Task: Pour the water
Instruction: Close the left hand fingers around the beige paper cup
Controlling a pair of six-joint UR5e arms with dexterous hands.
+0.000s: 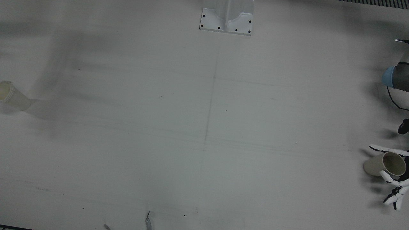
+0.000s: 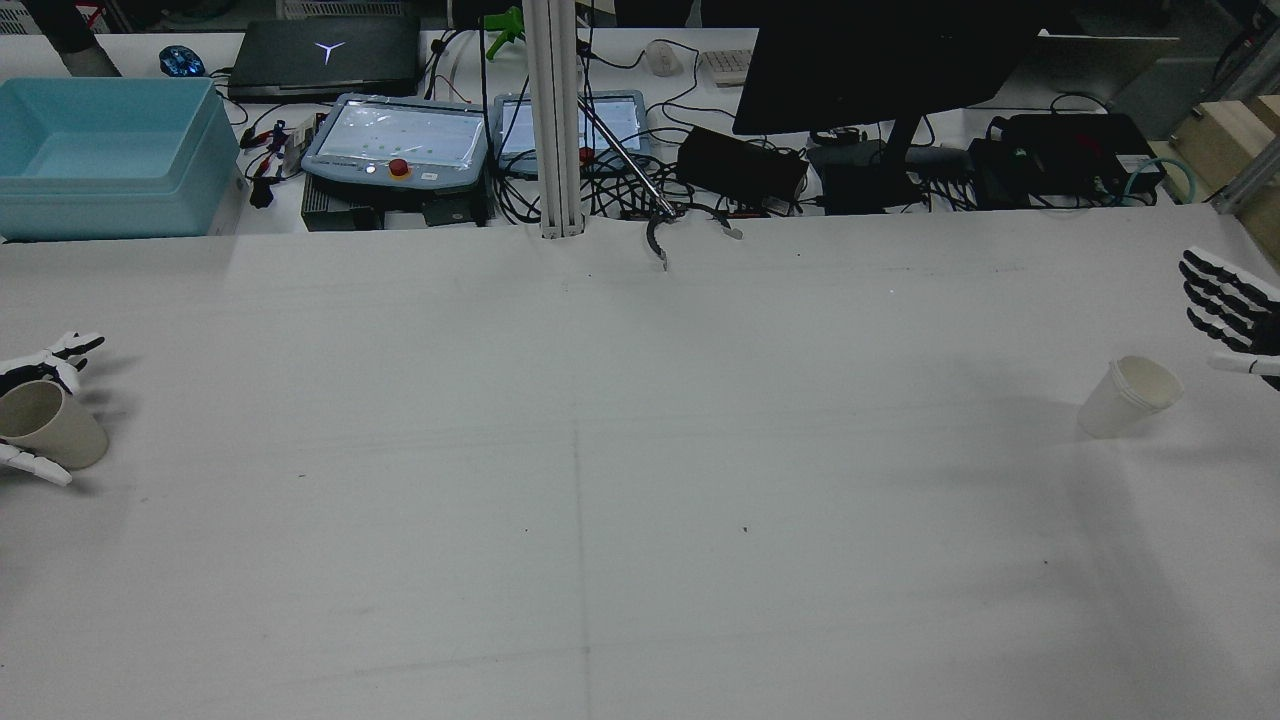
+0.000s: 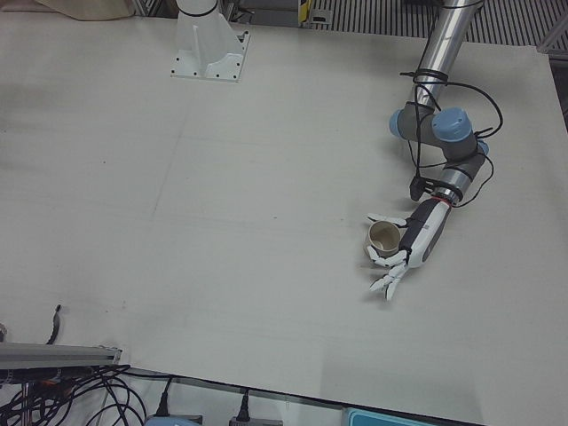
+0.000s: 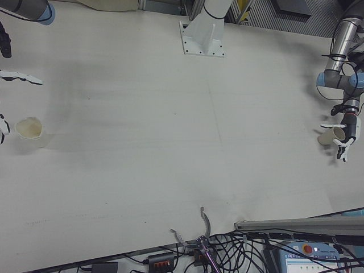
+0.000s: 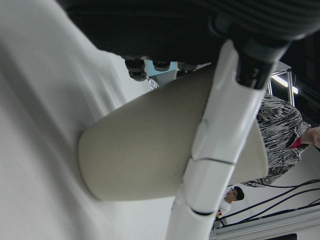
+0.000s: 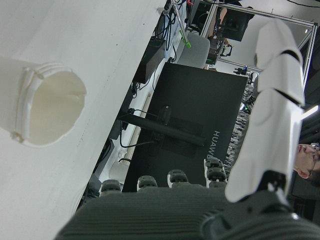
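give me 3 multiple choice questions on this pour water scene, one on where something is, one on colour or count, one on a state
1. Where does the beige cup stand?
A. at the table's centre
B. between the left hand's fingers
C. beside the right hand

2. How many separate cup spots are on the table?
A. one
B. two
C. four

3. What is the right hand doing?
A. closed on the white cup
B. open, apart from the white cup
C. pouring

Answers: 1 B, the left hand has fingers on both sides of it. 2 B, the beige cup and the white cup. 3 B, its fingers are spread with a gap to the cup.
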